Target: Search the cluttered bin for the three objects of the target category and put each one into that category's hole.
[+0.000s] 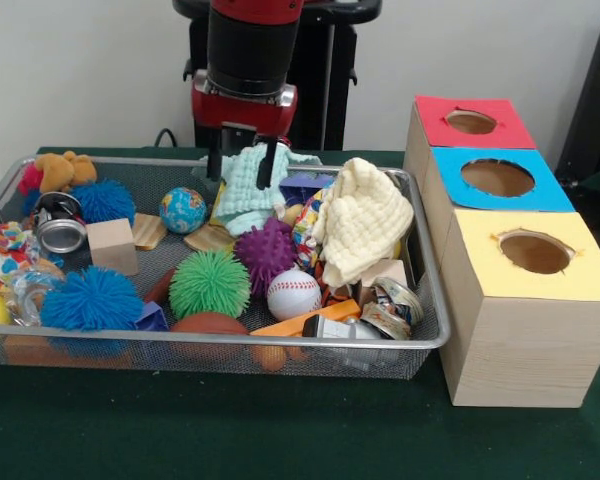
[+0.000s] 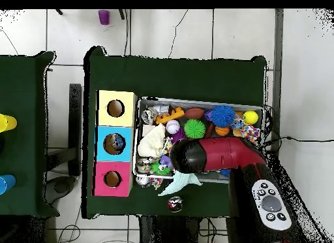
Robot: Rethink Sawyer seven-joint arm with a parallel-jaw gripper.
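The bin (image 1: pixel 230 343) is a silver wire-mesh basket full of clutter; it also shows in the overhead view (image 2: pixel 196 101). My gripper (image 1: pixel 243 168) hangs over the bin's far middle, open over a mint-green cloth (image 1: pixel 248 195). In the overhead view the cloth (image 2: pixel 179 183) lies at the bin's robot-side edge and my arm (image 2: pixel 215 155) hides the gripper. Three wooden boxes with holes stand beside the bin: red top (image 1: pixel 470 122), blue top (image 1: pixel 497 178), yellow top (image 1: pixel 535 252). A cream cloth (image 1: pixel 365 220) is draped over items near the boxes.
In the bin lie a green spiky ball (image 1: pixel 209 283), a purple spiky ball (image 1: pixel 266 252), a baseball (image 1: pixel 293 294), a globe ball (image 1: pixel 183 210), blue spiky balls (image 1: pixel 92 298), a wooden cube (image 1: pixel 113 245) and a can (image 1: pixel 60 225). A small round object (image 2: pixel 175 202) lies outside the bin.
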